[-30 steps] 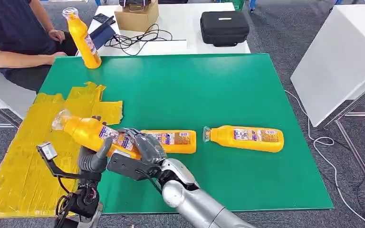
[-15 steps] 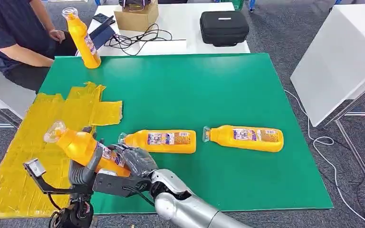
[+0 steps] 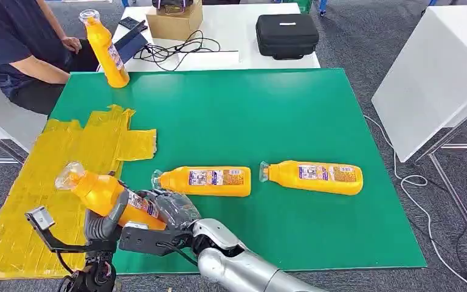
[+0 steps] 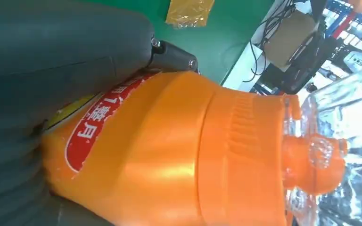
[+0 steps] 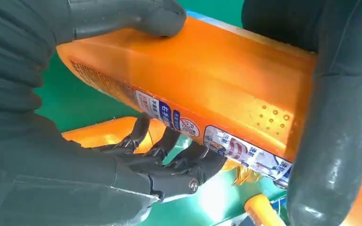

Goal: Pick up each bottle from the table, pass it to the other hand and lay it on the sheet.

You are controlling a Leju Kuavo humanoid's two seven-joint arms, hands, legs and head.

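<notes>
An orange bottle (image 3: pixel 100 190) with a clear cap hangs tilted over the near part of the yellow sheet (image 3: pixel 67 146), cap pointing away to the left. My left hand (image 3: pixel 104 220) grips its body (image 4: pixel 179 155) from below. My right hand (image 3: pixel 171 210) holds the base end, with its fingers on top of the bottle (image 5: pixel 207 84) and its thumb (image 5: pixel 169 155) underneath. Two more orange bottles lie on the green table (image 3: pixel 267 115), one in the middle (image 3: pixel 210 180) and one to its right (image 3: pixel 316 176). Another bottle (image 3: pixel 106 48) stands upright at the far left corner.
A person (image 3: pixel 12 42) sits at the far left, beside the upright bottle. Behind the green table stands a white table with a black case (image 3: pixel 287 35), a cardboard box (image 3: pixel 175 21) and cables. Another white table (image 3: pixel 438 67) is at the right.
Both hands have carried the bottle to the left and nearer. In the last half second it barely moved.
</notes>
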